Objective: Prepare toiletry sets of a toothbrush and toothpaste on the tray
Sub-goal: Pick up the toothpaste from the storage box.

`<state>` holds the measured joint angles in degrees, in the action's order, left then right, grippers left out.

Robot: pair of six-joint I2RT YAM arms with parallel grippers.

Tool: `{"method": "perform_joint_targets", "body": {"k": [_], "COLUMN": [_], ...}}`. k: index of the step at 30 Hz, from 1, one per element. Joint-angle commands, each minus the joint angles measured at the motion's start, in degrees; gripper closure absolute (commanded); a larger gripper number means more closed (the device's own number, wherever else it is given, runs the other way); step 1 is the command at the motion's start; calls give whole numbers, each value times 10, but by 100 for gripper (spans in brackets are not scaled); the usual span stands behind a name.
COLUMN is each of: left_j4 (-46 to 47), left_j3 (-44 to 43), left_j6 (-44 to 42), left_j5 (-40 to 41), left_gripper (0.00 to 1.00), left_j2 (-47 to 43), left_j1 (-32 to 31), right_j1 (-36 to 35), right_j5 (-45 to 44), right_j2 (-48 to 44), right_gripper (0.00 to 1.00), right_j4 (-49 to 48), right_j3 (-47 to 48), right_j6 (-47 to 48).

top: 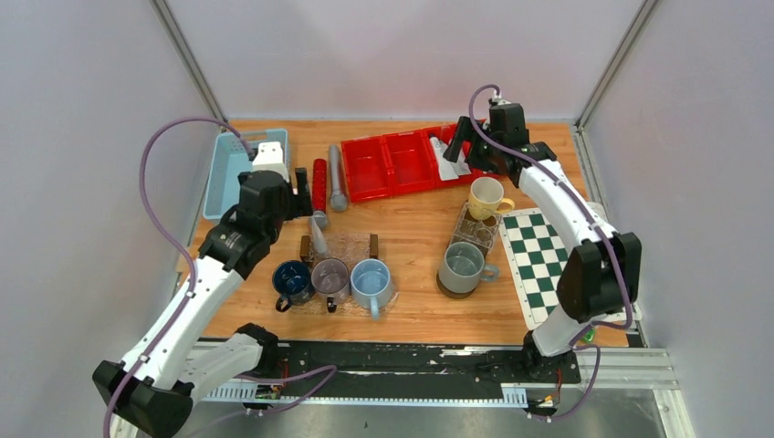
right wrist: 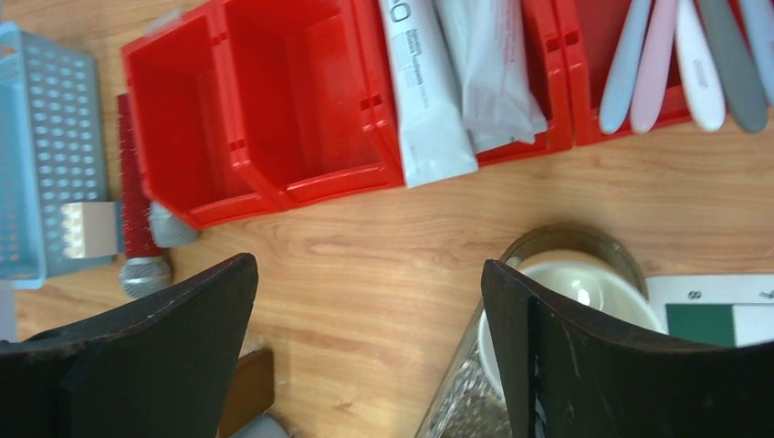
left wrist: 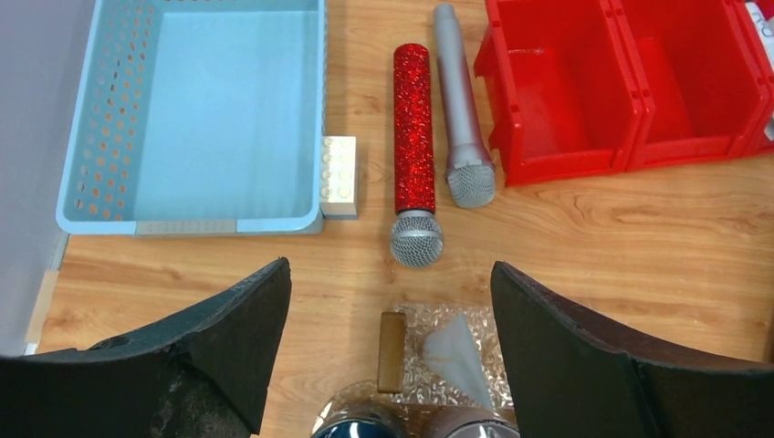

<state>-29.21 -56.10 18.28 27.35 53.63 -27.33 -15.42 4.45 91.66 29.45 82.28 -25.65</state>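
Both arms are empty-handed. The left gripper [left wrist: 391, 274] hangs spread wide near the far edge of the clear tray [left wrist: 415, 321], and the right gripper [right wrist: 370, 269] hovers just as wide over the toothpaste tubes in the red bins [right wrist: 301, 178].

The main risks, as we judge them, sit in the bins. The two toothpaste tubes [right wrist: 424, 100] there lie touching, with their ends poking over the front wall, so a pinch on one could drag its neighbour out onto the table. The toothbrushes [right wrist: 701, 64] are thin and packed side by side in the next compartment. The jaws may catch two at once or let a single one slip.

At the tray, three mugs [top: 370, 281] crowd its near edge, and a lowering arm could knock one. The microphones [left wrist: 415, 155] just beyond the tray are stick-shaped enough to be picked by mistake.

We count one toothpaste tube [left wrist: 454, 354] on the tray and see no toothbrush beside it — so no set is complete. Two tubes lie in the bin. Five toothbrush handles show, the last cut off by the frame edge. Two bin compartments are empty. There are two microphones, five mugs in all and one blue basket [left wrist: 187, 225].
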Motion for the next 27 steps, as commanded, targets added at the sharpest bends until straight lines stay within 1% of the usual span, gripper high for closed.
{"method": "perform_joint_targets", "body": {"k": [1, 2, 4, 6, 9, 15, 18, 21, 27], "left_j4": [-7, -6, 1, 10, 36, 65, 72, 83, 91], "left_j3": [-39, -43, -46, -41, -14, 27, 35, 44, 54], "left_j6": [-29, -37, -52, -68, -86, -106, -115, -121, -127], "left_j5": [-110, -128, -135, -127, -123, -122, -119, -119, -114], "left_gripper": [12, 11, 10, 9, 8, 7, 6, 6, 6], "left_j2": [14, 19, 23, 21, 9, -12, -19, -30, -43], "left_j1": [70, 91, 110, 116, 117, 118, 119, 119, 119], "right_j1": [12, 12, 13, 13, 12, 6, 1, -5, -17], "right_j5": [-23, -27, -42, -70, -84, -93, -103, -94, -106], "right_j2": [65, 81, 114, 146, 181, 222, 231, 238, 266], "right_gripper": [7, 9, 13, 21, 32, 38, 40, 42, 47], "right_j4": [21, 21, 20, 15, -2, -54, -79, -101, -114], "right_j3": [74, 87, 114, 137, 158, 149, 137, 126, 131], "right_j6": [58, 73, 114, 158, 224, 336, 365, 390, 428]}}
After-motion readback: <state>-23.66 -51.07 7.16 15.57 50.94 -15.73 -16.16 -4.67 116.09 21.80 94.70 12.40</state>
